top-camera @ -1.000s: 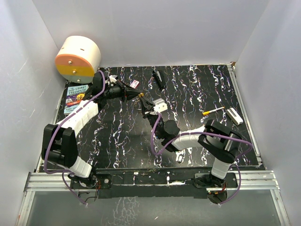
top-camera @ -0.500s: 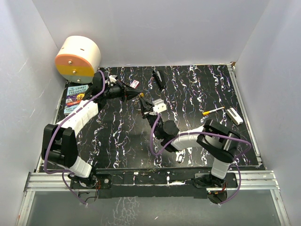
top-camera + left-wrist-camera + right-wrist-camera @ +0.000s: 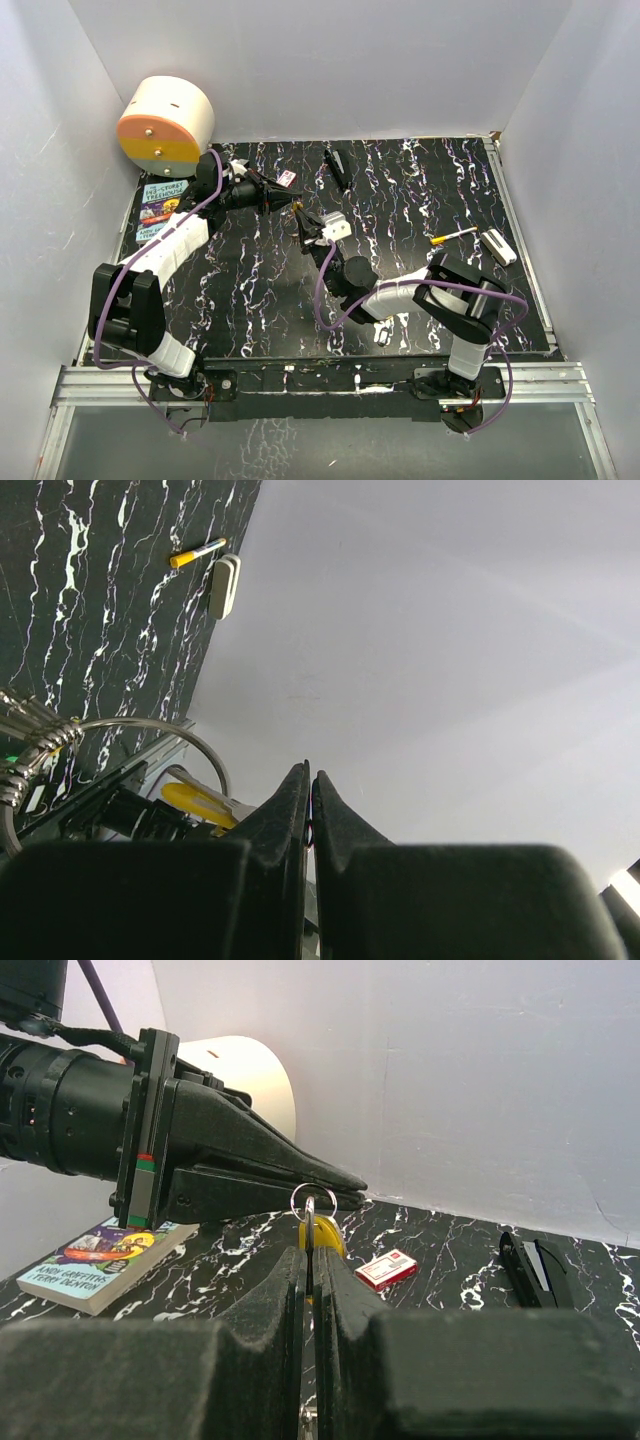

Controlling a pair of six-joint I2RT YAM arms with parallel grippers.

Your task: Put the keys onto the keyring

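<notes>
Jaws of the right gripper (image 3: 312, 1222) stand almost closed, pinching the thin wire of the keyring (image 3: 150, 723) above the table (image 3: 420, 200), toward its left rear. The ring's grey keys (image 3: 30, 745) bunch at 1 side, and the yellow key (image 3: 200, 802) sits just beside the wire. The left gripper (image 3: 310, 772) points at the right one, tips nearly touching it, jaws pressed together; whether they pinch anything cannot be told. A red-and-white box (image 3: 388, 1269) lies on the table behind.
</notes>
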